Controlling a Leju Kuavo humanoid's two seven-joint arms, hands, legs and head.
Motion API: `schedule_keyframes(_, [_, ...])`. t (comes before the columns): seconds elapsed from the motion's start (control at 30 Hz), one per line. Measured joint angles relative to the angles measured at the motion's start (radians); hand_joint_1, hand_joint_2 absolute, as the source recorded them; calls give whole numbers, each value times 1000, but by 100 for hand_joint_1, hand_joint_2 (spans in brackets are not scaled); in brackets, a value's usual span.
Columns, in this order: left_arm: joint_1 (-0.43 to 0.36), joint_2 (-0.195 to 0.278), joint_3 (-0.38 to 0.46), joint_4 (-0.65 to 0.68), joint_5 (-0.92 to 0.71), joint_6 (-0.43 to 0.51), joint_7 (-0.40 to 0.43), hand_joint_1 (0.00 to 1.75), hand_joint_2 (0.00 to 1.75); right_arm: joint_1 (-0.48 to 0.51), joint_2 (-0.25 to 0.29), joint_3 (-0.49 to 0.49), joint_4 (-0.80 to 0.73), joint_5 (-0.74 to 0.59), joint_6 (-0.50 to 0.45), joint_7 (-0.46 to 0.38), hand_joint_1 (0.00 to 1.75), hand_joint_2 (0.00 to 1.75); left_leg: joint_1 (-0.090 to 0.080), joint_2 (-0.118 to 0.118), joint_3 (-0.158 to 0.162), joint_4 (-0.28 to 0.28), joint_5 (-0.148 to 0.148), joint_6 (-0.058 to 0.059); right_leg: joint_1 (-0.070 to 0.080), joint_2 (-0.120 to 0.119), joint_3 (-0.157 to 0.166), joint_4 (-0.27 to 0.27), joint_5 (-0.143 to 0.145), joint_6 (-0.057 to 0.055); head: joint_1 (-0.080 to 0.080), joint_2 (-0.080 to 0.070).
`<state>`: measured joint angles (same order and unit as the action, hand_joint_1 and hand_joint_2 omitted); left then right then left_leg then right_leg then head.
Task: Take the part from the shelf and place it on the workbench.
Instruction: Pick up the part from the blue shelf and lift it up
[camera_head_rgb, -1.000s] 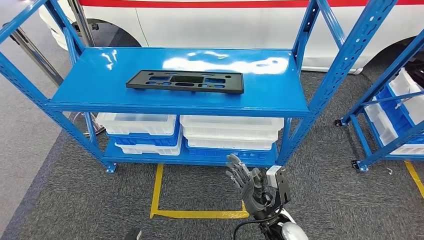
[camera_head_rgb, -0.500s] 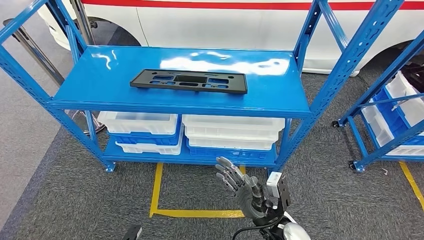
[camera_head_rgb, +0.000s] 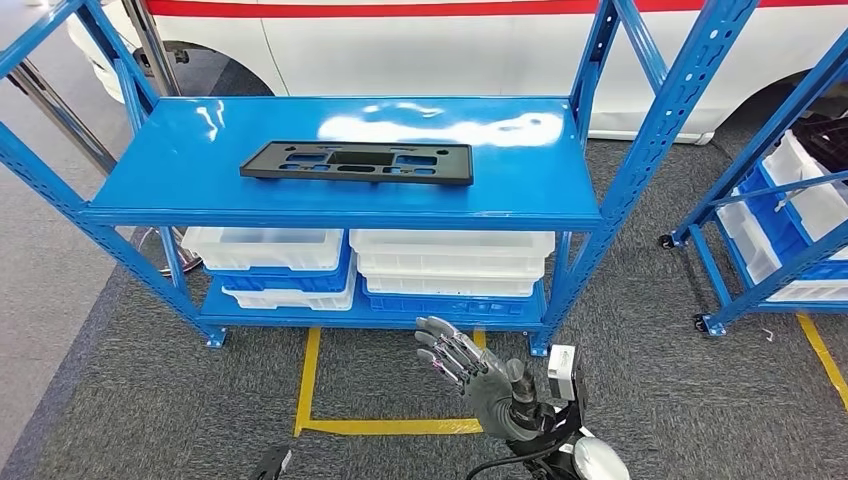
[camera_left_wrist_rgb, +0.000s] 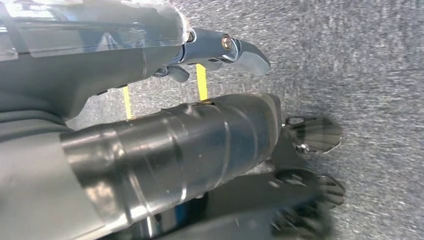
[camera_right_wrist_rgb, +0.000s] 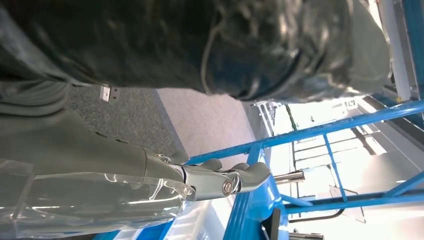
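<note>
The part (camera_head_rgb: 357, 162), a flat black rectangular panel with several cut-outs, lies on the top board of the blue shelf (camera_head_rgb: 200, 195), left of centre. My right hand (camera_head_rgb: 478, 372) is raised low in front of the shelf, well below the part and apart from it, fingers spread and holding nothing. In the right wrist view the thumb of the right hand (camera_right_wrist_rgb: 235, 181) sticks out against the blue shelf frame. My left hand (camera_left_wrist_rgb: 150, 55) hangs over the grey carpet with its thumb out and nothing in it.
White and blue bins (camera_head_rgb: 450, 258) fill the shelf's lower level. A second blue rack (camera_head_rgb: 790, 225) with bins stands at the right. A white vehicle (camera_head_rgb: 400, 50) is behind the shelf. Yellow tape (camera_head_rgb: 310, 385) marks the grey carpet in front.
The whole picture has shifted a little, so the camera moved. My right hand has tilted its fingers over toward the left and risen slightly; the part has not moved on the shelf.
</note>
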<state>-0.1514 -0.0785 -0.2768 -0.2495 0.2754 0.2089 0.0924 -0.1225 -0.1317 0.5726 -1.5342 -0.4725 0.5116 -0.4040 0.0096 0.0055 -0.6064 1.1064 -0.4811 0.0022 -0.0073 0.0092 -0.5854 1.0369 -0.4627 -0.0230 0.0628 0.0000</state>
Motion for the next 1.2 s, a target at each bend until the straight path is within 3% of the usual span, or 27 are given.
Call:
schedule_keyframes(0.03, [-3,0,0,0,0,0,0,0,0,-2,0,0,0,-6,10,1,0,87,-2,-1,25,-53,17,5,1,0,-1,0,0,3,0,0])
schedule_keyframes(0.1, [-6,0,-1,0,-1,-1,1,0,0,-5,-1,1,0,-25,40,2,0,175,-7,-3,39,-89,19,9,2,1,-3,-1,2,13,0,0])
schedule_keyframes(0.13, [-7,-1,-1,0,-1,-2,1,0,0,-6,-1,1,0,-37,57,3,0,175,-7,-3,39,-92,22,12,2,1,-3,-4,4,19,0,0])
schedule_keyframes(0.2, [-8,-4,-2,0,-3,-3,4,0,0,-9,-3,1,0,-57,86,6,0,87,-1,-1,44,-106,31,21,2,0,-7,6,-7,29,1,0])
schedule_keyframes(0.27, [-11,-6,-3,0,-5,-4,7,0,0,-13,-5,1,1,-70,107,9,0,0,3,2,49,-117,38,30,1,-1,-42,83,-56,37,1,0])
schedule_keyframes(0.33, [-13,-6,-4,0,-5,-5,9,0,0,-14,-7,2,3,-78,122,12,0,0,2,3,47,-117,39,34,-2,-3,-106,214,-115,42,2,0])
schedule_keyframes(0.37, [-13,-7,-4,0,-5,-7,10,0,0,-13,-8,2,5,-81,128,13,0,0,1,3,46,-117,38,34,-3,-3,-130,261,-127,44,2,0])
schedule_keyframes(0.4, [-12,-7,-5,0,-5,-9,11,0,0,-13,-9,2,7,-82,132,14,0,0,1,3,47,-116,38,33,-4,-3,-135,270,-118,45,2,0])
schedule_keyframes(0.43, [-12,-8,-5,0,-5,-11,12,0,0,-14,-9,2,8,-84,136,15,0,0,1,3,47,-114,36,32,-5,-4,-121,239,-91,45,2,0])
schedule_keyframes(0.5, [-13,-9,-6,0,-5,-14,12,0,0,-18,-9,2,10,-85,141,17,0,0,1,2,49,-109,31,26,-7,-6,-53,102,-24,42,2,0])
schedule_keyframes(0.57, [-15,-10,-6,0,-5,-16,13,0,0,-21,-9,2,11,-86,148,17,0,0,-3,2,47,-102,24,17,-5,-8,-8,8,4,34,1,0])
schedule_keyframes(0.67, [-17,-10,-6,0,-4,-16,15,0,0,-23,-10,2,13,-86,152,18,0,0,-4,3,47,-101,20,0,-2,-7,-3,-7,2,17,1,0])
schedule_keyframes(0.73, [-19,-10,-7,0,-4,-16,15,0,0,-25,-11,2,14,-87,154,18,0,0,0,2,34,-67,-3,-12,-5,-7,5,-14,2,4,0,0])
schedule_keyframes(0.83, [-20,-10,-7,0,-4,-17,15,0,0,-26,-11,2,16,-87,155,18,0,0,3,1,-59,115,-88,-23,-5,-8,12,-16,-3,-8,-1,0])
schedule_keyframes(0.87, [-19,-11,-7,0,-4,-17,15,0,0,-26,-11,2,17,-87,156,18,0,0,3,1,-91,170,-102,-24,-3,-7,13,-15,-6,-10,-1,0])
schedule_keyframes(0.9, [-18,-11,-7,0,-3,-17,15,0,0,-26,-11,2,19,-87,157,18,0,0,3,1,-109,193,-96,-23,-2,-6,15,-15,-9,-11,-1,0])
schedule_keyframes(0.93, [-18,-11,-7,0,-3,-17,15,0,0,-26,-11,2,20,-87,158,18,0,0,3,1,-107,176,-70,-20,-1,-4,20,-14,-14,-10,-1,0])
schedule_keyframes(1.0, [-18,-10,-7,0,-3,-17,15,0,0,-26,-11,2,20,-87,162,18,0,0,-1,0,-52,47,11,-6,2,-2,35,-15,-24,-7,-1,0])
schedule_keyframes(1.03, [-19,-10,-7,0,-3,-17,15,0,0,-26,-11,2,21,-87,165,18,0,0,-4,0,-21,-18,37,2,3,-2,42,-15,-29,-4,0,0])
schedule_keyframes(1.1, [-22,-8,-7,0,-3,-17,15,0,0,-27,-11,2,22,-87,168,18,0,0,-11,-1,14,-89,47,15,4,-2,48,-16,-35,6,0,0])
schedule_keyframes(1.2, [-21,-9,-7,0,-2,-18,15,0,0,-28,-11,2,23,-87,170,17,0,0,-10,-3,35,-113,39,27,4,-3,52,-2,-33,22,1,0])
